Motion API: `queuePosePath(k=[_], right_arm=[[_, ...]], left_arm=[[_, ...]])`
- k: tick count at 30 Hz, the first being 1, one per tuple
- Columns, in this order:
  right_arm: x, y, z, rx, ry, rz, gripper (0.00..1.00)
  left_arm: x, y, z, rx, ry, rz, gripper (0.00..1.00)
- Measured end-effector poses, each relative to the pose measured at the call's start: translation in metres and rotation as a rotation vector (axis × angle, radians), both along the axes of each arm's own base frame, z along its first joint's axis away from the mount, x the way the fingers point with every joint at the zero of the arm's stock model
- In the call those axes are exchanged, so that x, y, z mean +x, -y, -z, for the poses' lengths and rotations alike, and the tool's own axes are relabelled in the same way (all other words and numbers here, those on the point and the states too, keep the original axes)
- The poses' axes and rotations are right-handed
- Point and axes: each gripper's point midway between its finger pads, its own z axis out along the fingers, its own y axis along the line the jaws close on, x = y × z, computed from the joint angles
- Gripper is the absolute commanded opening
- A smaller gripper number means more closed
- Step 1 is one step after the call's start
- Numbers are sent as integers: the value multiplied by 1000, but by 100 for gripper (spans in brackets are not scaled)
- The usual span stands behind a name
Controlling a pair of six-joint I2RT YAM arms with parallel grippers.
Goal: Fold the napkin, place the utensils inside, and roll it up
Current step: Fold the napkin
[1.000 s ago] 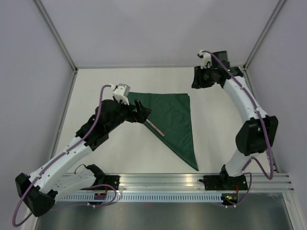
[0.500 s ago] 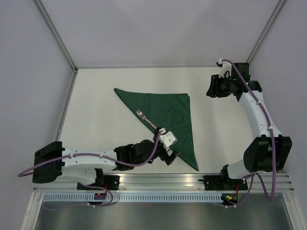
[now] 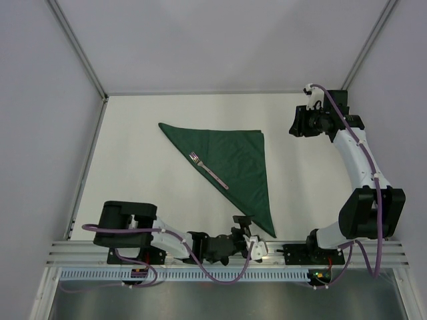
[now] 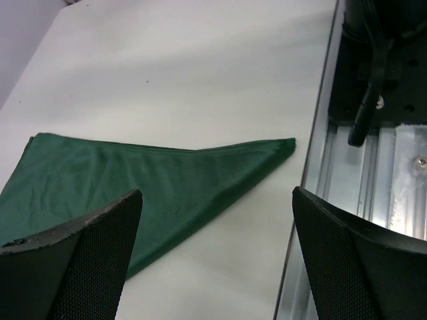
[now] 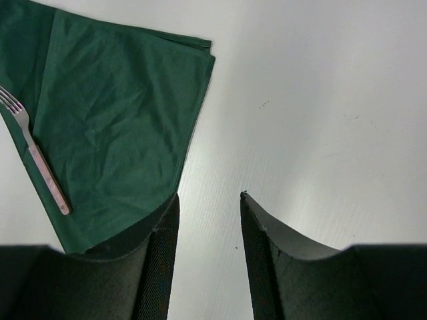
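The dark green napkin (image 3: 243,163) lies folded into a triangle on the white table, with its long tip pointing at the near edge. The fork (image 3: 211,171), pink-handled, lies on the napkin's left slanted edge, tines toward the far left. My left gripper (image 3: 241,225) is open and empty, low by the near rail beside the napkin's tip (image 4: 283,145). My right gripper (image 3: 295,124) is open and empty, raised at the far right, clear of the cloth. In the right wrist view the napkin (image 5: 120,133) and fork (image 5: 44,168) lie left of that gripper (image 5: 209,197).
The aluminium rail (image 3: 280,248) with the arm bases runs along the near edge and shows in the left wrist view (image 4: 373,200), with a black cable (image 4: 367,113) on it. Grey walls close in the table on three sides.
My left arm has drawn back from the fork and napkin to the near rail, leaving the fork on the cloth. My right arm moved right earlier and now holds still.
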Motion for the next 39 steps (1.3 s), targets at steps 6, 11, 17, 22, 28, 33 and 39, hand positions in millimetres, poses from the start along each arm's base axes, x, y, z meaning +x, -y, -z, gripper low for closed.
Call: queuePosePath(k=[6, 11, 17, 22, 28, 33, 39], right_arm=[[-1, 0, 5, -2, -7, -2, 47], [-2, 0, 6, -2, -10, -2, 47], [-3, 0, 9, -1, -17, -2, 46], [-3, 0, 9, 0, -18, -3, 45], [-3, 0, 9, 1, -18, -5, 44], [-3, 0, 9, 1, -18, -5, 44], [-4, -1, 9, 3, -18, -7, 44]], left_arm=[[-14, 12, 30, 66, 108, 52, 95], [-15, 22, 37, 82, 150, 62, 90], [-16, 36, 43, 86, 166, 67, 70], [-16, 39, 50, 103, 170, 77, 59], [-8, 38, 56, 121, 169, 70, 52], [-4, 39, 62, 134, 165, 74, 52], [-4, 44, 68, 144, 160, 88, 54]])
